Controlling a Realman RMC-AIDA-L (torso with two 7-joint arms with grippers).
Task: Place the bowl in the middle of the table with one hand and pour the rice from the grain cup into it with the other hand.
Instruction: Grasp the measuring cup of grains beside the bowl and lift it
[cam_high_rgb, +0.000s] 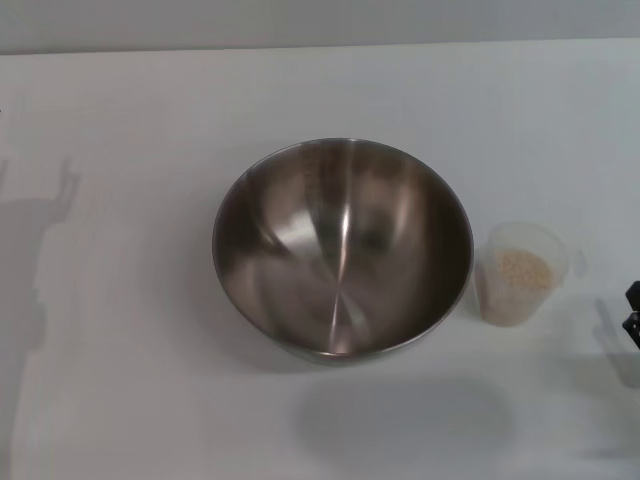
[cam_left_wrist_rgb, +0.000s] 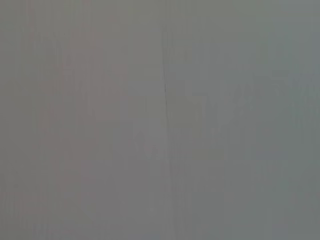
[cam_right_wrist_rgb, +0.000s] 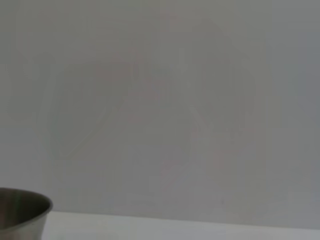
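Observation:
A large shiny steel bowl (cam_high_rgb: 342, 248) stands empty on the white table (cam_high_rgb: 130, 380), about at its middle. Just right of it stands the small clear grain cup (cam_high_rgb: 522, 272), upright, with pale rice (cam_high_rgb: 524, 268) in its bottom. At the far right edge of the head view, a black bit of my right gripper (cam_high_rgb: 632, 314) shows, a little right of the cup and apart from it. The bowl's rim (cam_right_wrist_rgb: 22, 212) also shows low in the right wrist view. My left gripper is out of view; only its shadow lies on the table's left side.
A grey wall runs behind the table's far edge (cam_high_rgb: 320, 45). The left wrist view holds only a plain grey surface with a thin vertical seam (cam_left_wrist_rgb: 166, 100). Bare tabletop lies left of the bowl and in front of it.

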